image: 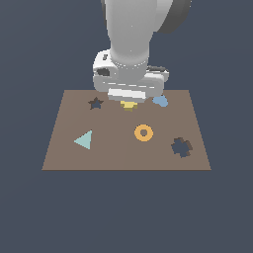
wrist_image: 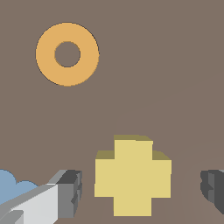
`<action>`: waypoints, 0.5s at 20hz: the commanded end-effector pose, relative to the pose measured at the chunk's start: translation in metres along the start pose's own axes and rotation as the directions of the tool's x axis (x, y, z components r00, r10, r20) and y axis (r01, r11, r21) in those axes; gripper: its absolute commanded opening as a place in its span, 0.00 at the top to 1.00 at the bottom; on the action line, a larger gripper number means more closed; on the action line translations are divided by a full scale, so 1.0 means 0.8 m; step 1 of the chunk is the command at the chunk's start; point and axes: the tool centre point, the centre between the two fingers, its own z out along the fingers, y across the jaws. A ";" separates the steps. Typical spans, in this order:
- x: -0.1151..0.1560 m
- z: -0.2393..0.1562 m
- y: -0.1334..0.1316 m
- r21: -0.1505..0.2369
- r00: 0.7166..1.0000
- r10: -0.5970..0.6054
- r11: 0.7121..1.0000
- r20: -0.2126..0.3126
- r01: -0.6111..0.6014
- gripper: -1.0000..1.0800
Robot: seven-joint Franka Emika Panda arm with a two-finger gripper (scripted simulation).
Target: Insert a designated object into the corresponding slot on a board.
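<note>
Grey fingers (wrist_image: 70, 192) of the end effector (wrist_image: 142, 188) stand open either side of the pale-yellow cross piece (wrist_image: 132, 176), not gripping it. Piece lies flat on the brown board (image: 69, 148), beside the light-blue blob (image: 160, 101). Recommend centring, descending, then closing squarely across opposite arms. Cross-shaped slot (image: 181, 147) lies well apart, beyond the orange ring (image: 144, 132).

The board (image: 126, 148) looked matt, flat brown. The pale-yellow cross piece (wrist_image: 132, 177) and orange ring (wrist_image: 67, 54) appeared smooth, unglossy; the hand (wrist_image: 140, 188) looked satin grey.
</note>
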 end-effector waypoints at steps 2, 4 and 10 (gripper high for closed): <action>-0.006 0.009 -0.002 0.003 1.000 0.013 1.000 -0.005 -0.013 0.04; -0.008 0.012 -0.003 0.004 1.000 0.016 1.000 -0.006 -0.016 0.04; -0.008 0.016 -0.003 0.004 1.000 0.015 1.000 -0.004 -0.015 0.04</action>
